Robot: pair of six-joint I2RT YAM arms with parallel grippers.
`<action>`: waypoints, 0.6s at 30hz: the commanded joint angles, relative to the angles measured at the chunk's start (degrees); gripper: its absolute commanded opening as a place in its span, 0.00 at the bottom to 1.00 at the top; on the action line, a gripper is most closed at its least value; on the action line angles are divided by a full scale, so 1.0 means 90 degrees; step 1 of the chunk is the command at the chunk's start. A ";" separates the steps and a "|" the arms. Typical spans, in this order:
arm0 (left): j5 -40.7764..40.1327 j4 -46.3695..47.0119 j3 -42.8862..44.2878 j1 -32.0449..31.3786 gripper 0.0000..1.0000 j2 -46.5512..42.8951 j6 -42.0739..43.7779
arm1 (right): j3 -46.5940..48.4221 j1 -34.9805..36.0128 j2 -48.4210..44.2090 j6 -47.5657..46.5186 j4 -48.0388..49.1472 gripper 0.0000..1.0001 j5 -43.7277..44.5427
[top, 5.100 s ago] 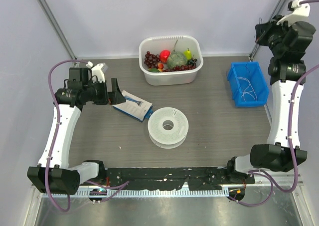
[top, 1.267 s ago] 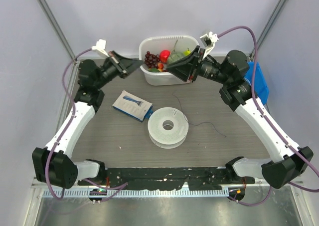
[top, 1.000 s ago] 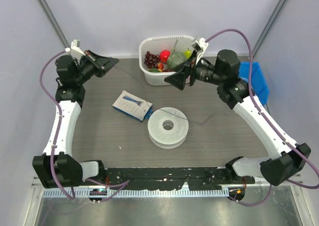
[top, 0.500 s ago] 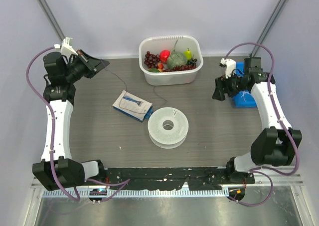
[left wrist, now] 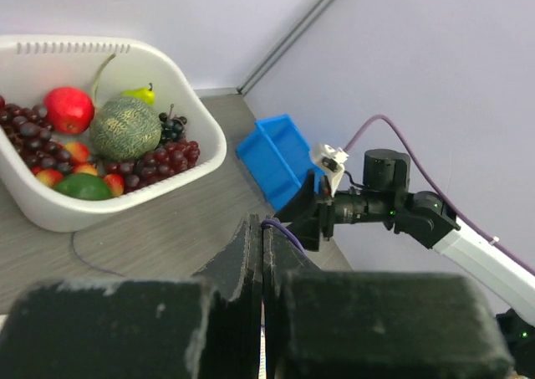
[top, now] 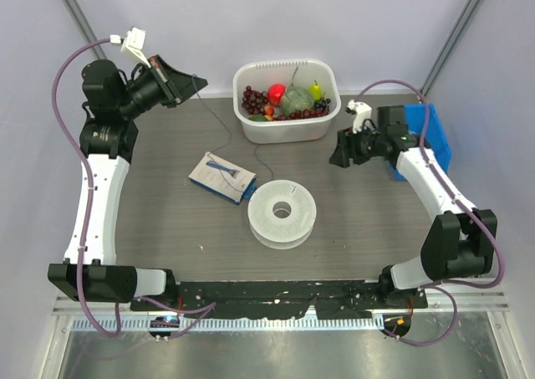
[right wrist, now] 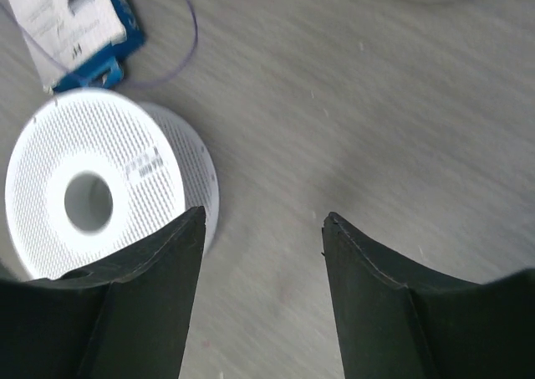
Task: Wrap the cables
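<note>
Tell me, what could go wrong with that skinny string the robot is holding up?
1. The cable is very thin and pinched only at the left gripper's tips, so it might slip out.
2. It trails loose past the blue package's corner, where it could snag or drag the package.
3. The right gripper is open, away from the cable, so nothing guides it onto the spool.

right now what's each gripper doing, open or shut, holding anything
left gripper: shut on the cable
right gripper: open, holding nothing
</note>
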 commanded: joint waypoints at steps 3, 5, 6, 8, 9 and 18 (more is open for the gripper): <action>0.0040 0.0435 -0.0276 -0.0146 0.00 -0.0276 0.0277 | -0.0013 0.2215 -0.0068 0.2075 0.2544 0.58 0.3234; 0.0099 0.0592 -0.0452 -0.0165 0.00 -0.0393 0.0335 | 0.0095 0.2579 0.0195 0.2368 0.2768 0.57 0.3793; 0.0138 0.0612 -0.0491 -0.0194 0.00 -0.0452 0.0452 | 0.0201 0.2658 0.0284 0.2523 0.2847 0.57 0.4104; 0.0100 0.0612 -0.0492 -0.0282 0.00 -0.0520 0.0735 | 0.0454 0.2854 0.0577 0.2516 0.2809 0.55 0.4117; -0.0007 0.0612 -0.0443 -0.0311 0.00 -0.0511 0.0843 | 0.0524 0.2884 0.0752 0.2515 0.2799 0.55 0.4030; -0.0837 0.0641 0.1674 -0.0946 0.00 0.0318 0.1273 | 0.0341 0.2874 0.0061 0.1178 0.2944 0.77 0.1083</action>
